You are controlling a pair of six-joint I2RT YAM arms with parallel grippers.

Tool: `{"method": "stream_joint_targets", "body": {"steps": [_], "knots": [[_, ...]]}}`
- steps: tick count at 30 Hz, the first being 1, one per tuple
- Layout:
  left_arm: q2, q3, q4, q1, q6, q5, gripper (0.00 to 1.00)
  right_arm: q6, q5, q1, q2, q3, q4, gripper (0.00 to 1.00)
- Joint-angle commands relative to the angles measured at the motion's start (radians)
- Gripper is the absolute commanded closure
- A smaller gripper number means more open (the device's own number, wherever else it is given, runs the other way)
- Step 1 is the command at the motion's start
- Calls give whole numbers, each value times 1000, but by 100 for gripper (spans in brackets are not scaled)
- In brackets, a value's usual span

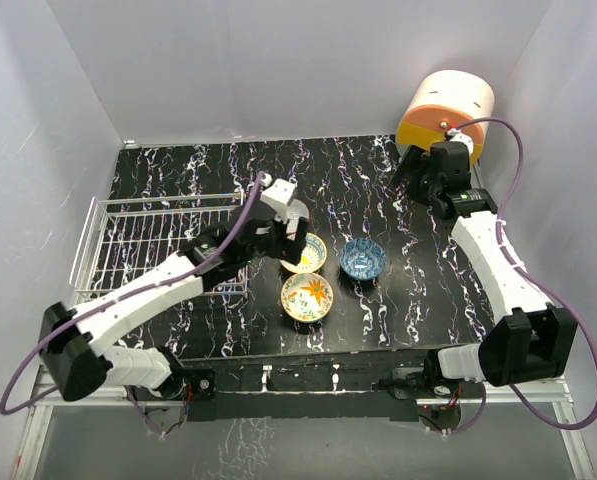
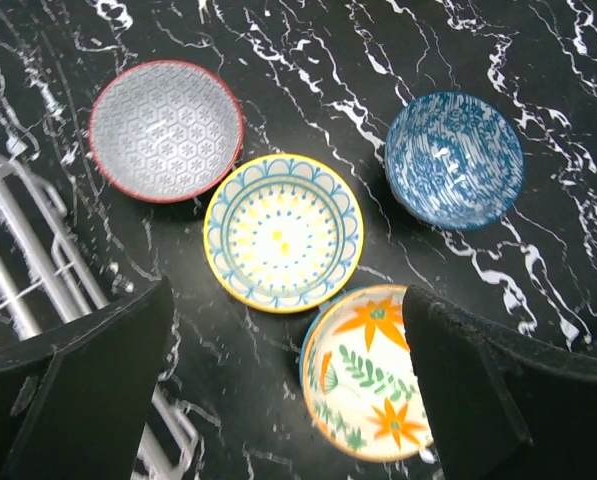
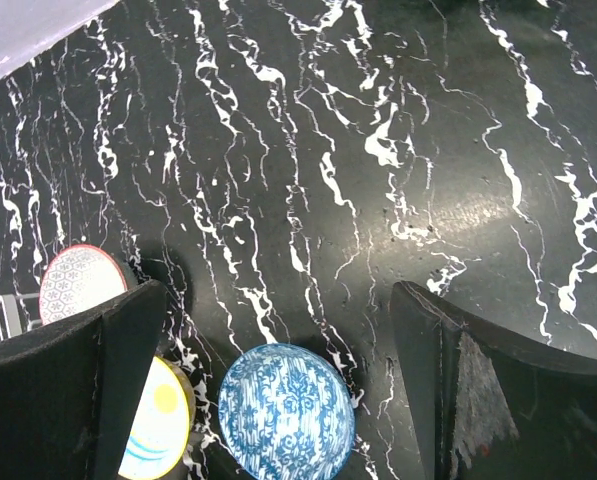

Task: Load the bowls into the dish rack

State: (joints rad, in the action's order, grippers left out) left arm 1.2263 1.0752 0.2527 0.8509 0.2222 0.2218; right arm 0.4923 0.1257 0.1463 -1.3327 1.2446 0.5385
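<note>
The dish rack (image 1: 138,235) stands at the left of the bench (image 1: 408,300). Just right of it my left jaws hang wide open, gripping nothing, above four bowls resting on the bench: the grey-white bowl (image 2: 166,130), the cream-yellow bowl (image 2: 283,232), the flowered bowl (image 2: 373,375) and the blue bowl (image 2: 454,158). Far right, my right jaws gape equally wide and empty, near the orange drawer unit (image 1: 448,108).

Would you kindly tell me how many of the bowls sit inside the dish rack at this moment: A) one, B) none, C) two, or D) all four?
B: the grey-white bowl, yellow-teal bowl, blue bowl and flowered bowl all sit on the black marbled table, outside the dish rack.
</note>
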Motion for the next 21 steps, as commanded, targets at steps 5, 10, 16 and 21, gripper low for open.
{"method": "stream_joint_targets", "body": {"steps": [5, 10, 16, 21], "knots": [[279, 53, -161, 46, -26, 60, 8, 56, -106, -70, 44, -42, -73, 2], [369, 55, -218, 50, 17, 27, 8, 57, -107, -81, 51, -62, -81, 2], [463, 99, -247, 76, 11, 95, 8, 68, -120, -89, 51, -80, -93, 2], [523, 152, -267, 98, -10, 77, 11, 75, -110, -100, 57, -94, -95, 2]]}}
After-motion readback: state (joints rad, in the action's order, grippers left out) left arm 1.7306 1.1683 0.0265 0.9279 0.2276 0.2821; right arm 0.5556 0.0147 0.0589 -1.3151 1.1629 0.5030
